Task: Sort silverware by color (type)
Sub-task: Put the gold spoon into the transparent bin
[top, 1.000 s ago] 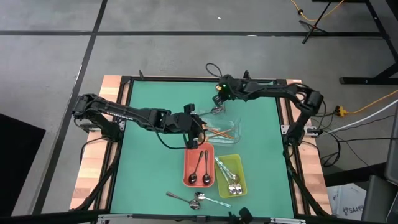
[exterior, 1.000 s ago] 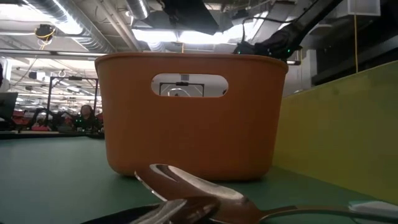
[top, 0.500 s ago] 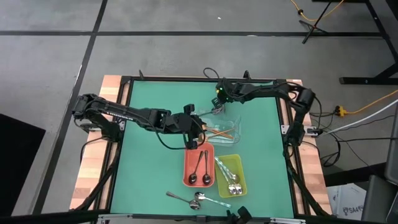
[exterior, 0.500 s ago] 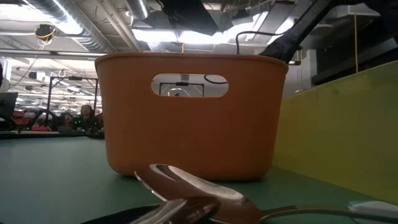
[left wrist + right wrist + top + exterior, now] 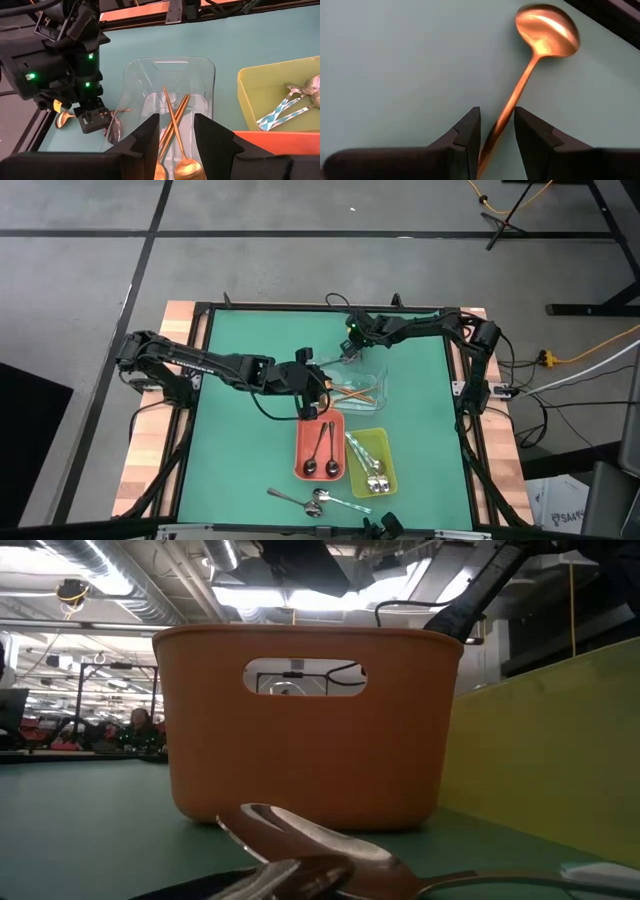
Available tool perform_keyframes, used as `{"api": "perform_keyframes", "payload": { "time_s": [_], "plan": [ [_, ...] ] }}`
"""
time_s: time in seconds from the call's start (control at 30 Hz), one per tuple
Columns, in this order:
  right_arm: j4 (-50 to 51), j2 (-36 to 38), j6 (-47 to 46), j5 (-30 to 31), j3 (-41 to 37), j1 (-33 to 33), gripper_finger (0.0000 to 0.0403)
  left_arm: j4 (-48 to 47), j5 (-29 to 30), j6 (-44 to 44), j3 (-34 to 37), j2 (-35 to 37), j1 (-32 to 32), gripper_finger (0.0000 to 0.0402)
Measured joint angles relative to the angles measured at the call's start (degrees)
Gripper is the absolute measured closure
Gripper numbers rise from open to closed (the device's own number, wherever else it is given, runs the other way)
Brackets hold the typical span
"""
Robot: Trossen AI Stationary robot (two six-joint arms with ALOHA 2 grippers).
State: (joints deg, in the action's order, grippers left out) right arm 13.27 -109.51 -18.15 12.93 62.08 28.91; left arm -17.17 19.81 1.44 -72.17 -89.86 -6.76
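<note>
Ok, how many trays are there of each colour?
red tray: 1
yellow-green tray: 1
clear tray: 1
Total: 3 trays

Overhead view down on the table [image 5: 240,470]; low view level, near the red tray [image 5: 300,740]; wrist views close.

Copper-gold spoon [image 5: 540,45] on green table [image 5: 240,450]; red tray [image 5: 300,455], yellow-green tray [image 5: 385,445], clear tray [image 5: 200,75].
</note>
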Motion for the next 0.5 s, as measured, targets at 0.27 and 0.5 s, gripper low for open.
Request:
{"api": "perform_keyframes", "payload": {
  "time_s": [0.27,0.5],
  "plan": [
    [0.03,0.0,0.02,-0.02,0.0,0.0,0.0292,-0.19,0.0,-1.32,-0.01,0.0,0.0,0.0285],
    [0.06,0.0,0.02,-0.02,0.0,0.0,0.0292,-0.37,0.0,-1.32,-0.01,0.0,0.0,0.0285]
  ]
}}
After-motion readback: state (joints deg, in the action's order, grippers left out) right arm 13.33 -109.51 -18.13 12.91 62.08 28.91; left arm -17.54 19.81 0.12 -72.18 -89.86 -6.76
